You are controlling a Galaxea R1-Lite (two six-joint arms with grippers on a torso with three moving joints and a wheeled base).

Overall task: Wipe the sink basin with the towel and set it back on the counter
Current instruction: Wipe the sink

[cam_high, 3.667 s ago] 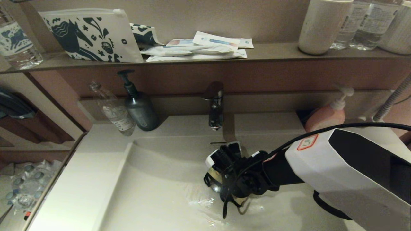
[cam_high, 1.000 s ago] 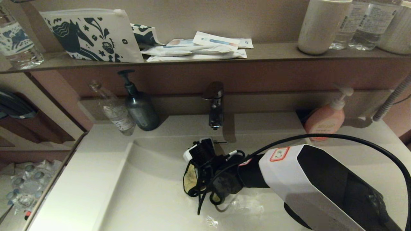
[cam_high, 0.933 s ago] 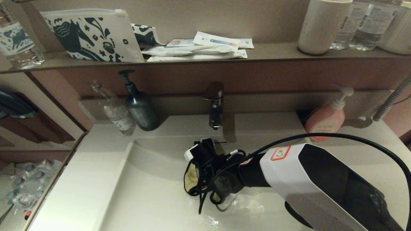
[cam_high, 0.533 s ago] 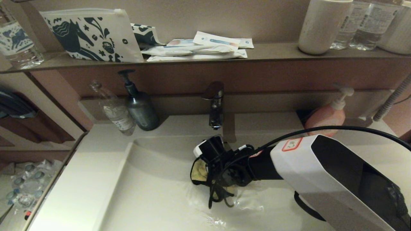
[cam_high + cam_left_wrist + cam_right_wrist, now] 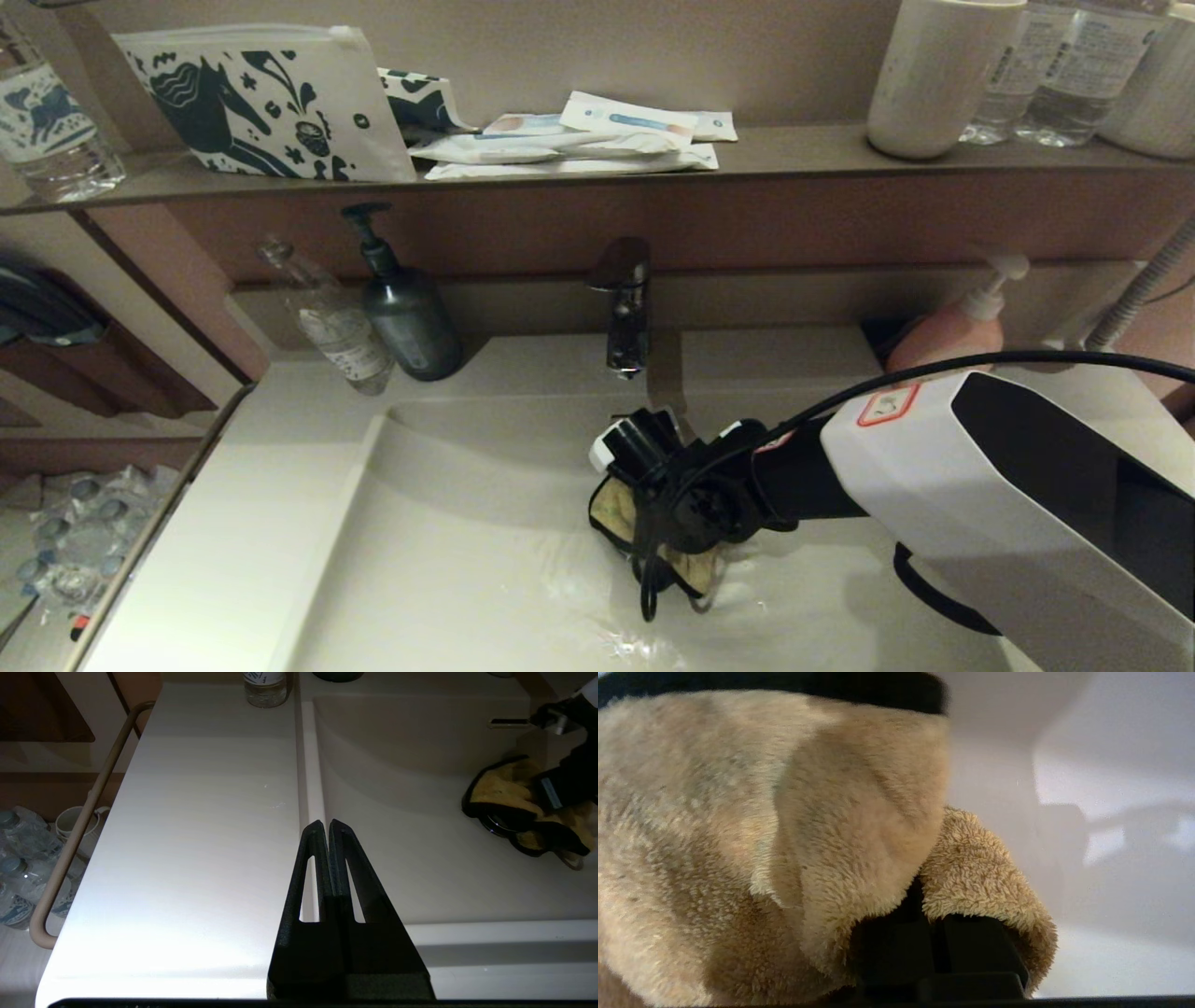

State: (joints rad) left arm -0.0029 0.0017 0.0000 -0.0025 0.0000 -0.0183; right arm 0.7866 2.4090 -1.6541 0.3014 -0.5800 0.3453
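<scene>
My right gripper (image 5: 653, 537) reaches down into the off-white sink basin (image 5: 448, 560), just in front of the overflow slot (image 5: 635, 415). It is shut on the mustard-yellow towel (image 5: 614, 509), which bunches round the fingers and rests on the basin floor. In the right wrist view the fluffy towel (image 5: 784, 835) covers the gripper (image 5: 931, 914) almost entirely. The left wrist view shows the towel (image 5: 504, 788) lying over the drain area, so the plug is mostly hidden. My left gripper (image 5: 327, 826) hangs shut and empty over the counter (image 5: 196, 835) by the basin's left rim.
A chrome faucet (image 5: 624, 308) stands behind the basin. On the back counter are a dark pump bottle (image 5: 406, 317) and a clear bottle (image 5: 331, 322) at left, a pink soap bottle (image 5: 948, 331) at right. A rail (image 5: 70, 835) runs along the counter's left edge.
My right gripper has slid the towel to the right across the basin floor, from left of the faucet line to just under it. The left arm has not moved.
</scene>
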